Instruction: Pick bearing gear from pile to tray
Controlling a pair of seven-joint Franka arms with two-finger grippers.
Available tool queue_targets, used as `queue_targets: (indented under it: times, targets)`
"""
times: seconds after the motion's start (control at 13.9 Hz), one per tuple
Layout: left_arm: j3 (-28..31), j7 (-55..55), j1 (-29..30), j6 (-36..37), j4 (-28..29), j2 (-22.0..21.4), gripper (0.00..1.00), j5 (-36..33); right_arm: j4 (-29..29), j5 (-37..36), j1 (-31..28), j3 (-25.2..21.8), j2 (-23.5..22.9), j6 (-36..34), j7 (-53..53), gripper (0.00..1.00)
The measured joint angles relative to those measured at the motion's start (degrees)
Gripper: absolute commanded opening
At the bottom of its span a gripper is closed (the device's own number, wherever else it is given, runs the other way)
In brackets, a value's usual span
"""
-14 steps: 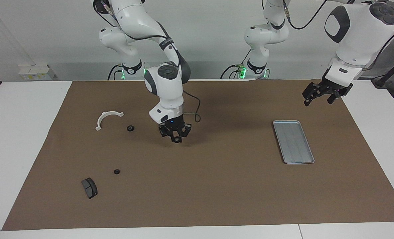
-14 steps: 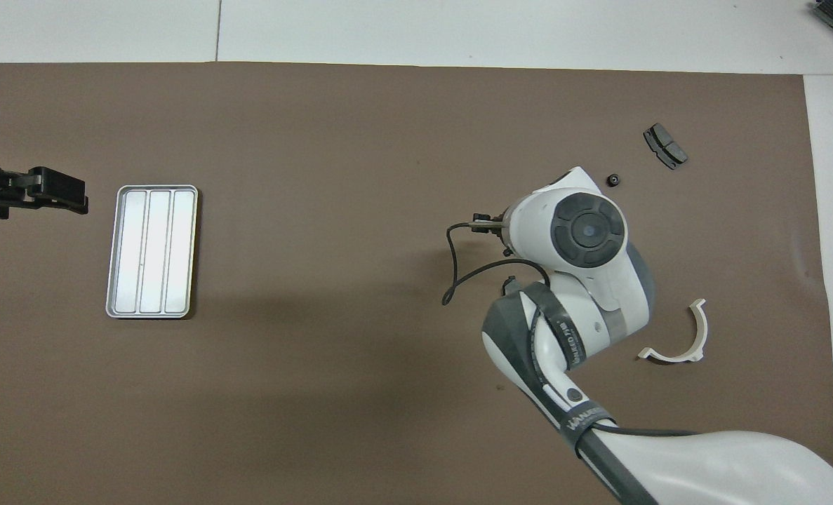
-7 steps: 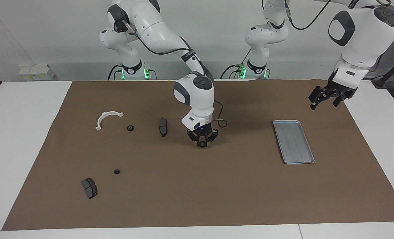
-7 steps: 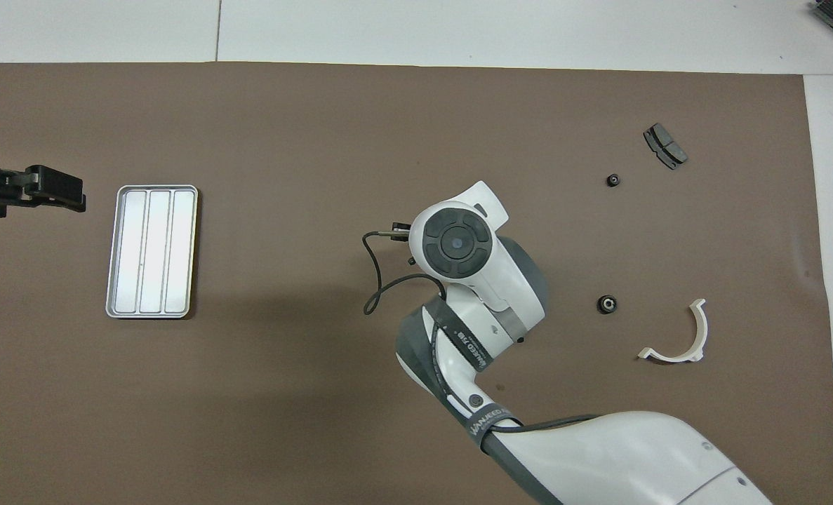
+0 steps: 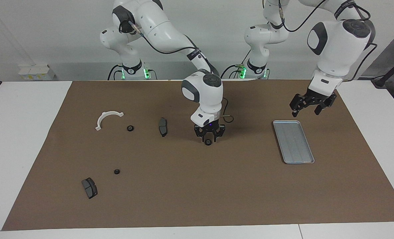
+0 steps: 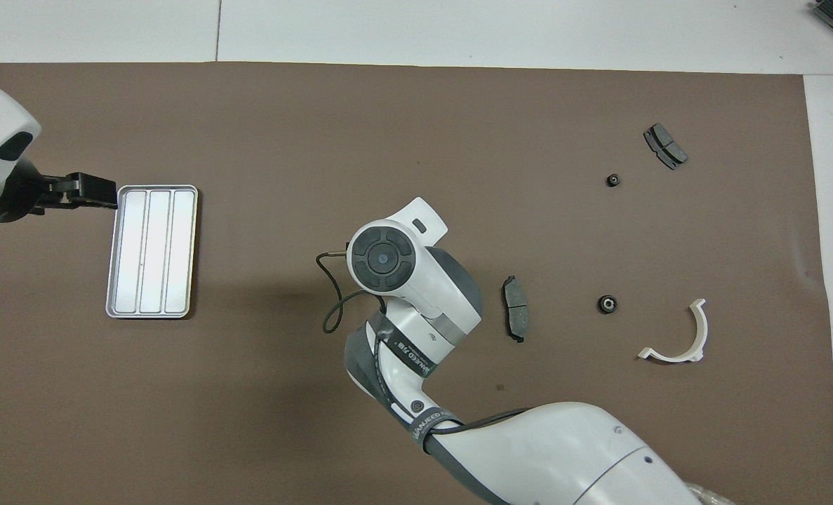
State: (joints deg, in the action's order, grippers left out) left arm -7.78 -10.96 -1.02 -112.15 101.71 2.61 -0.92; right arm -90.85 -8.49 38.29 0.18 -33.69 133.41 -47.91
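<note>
Robotics lab: two white arms [image 5: 157, 30] bolted at white table [image 5: 21, 132], brown mat [image 5: 197, 192], bare wall.

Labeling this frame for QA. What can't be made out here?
- Right gripper and black ring beneath it: hidden in the overhead view by the right arm's own wrist.
- Ring gripped or released: too small to tell, facing view.
- Left gripper near the tray: its arm is cut off by the overhead view's edge.

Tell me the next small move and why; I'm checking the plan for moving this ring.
Probably raise the right gripper straight up: the black ring at its tips is low over the mat's middle, short of the tray, and the open left gripper hangs beside the tray, seemingly ready to fetch it.
</note>
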Motion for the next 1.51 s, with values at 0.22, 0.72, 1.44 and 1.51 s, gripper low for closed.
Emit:
queue_targets:
  times: [0.22, 0.72, 1.44, 1.51]
  targets:
    - [-0.2, -7.2, -5.7, -6.2, 0.0, 3.7, 1.0, 0.0, 0.1, 0.0, -2.9, -0.5, 2.2, -0.2, 0.4, 1.0]
    - [-0.2, -15.0, -17.0, -15.8, -1.1, 13.1, 1.0, -0.4, -18.0, 0.0, -12.4, -0.5, 16.2, 1.1, 10.3, 1.0]
    - [-0.1, -20.4, -24.9, -30.1, 1.4, 25.8, 1.0, -3.5, -39.2, 0.3, -29.5, -0.5, 23.4, 13.1, 31.0, 1.0]
    - [-0.2, -20.4, -25.3, -30.2, 2.1, 25.8, 1.0, -3.5, -39.5, 0.3, -30.0, -0.5, 23.4, 13.1, 31.4, 1.0]
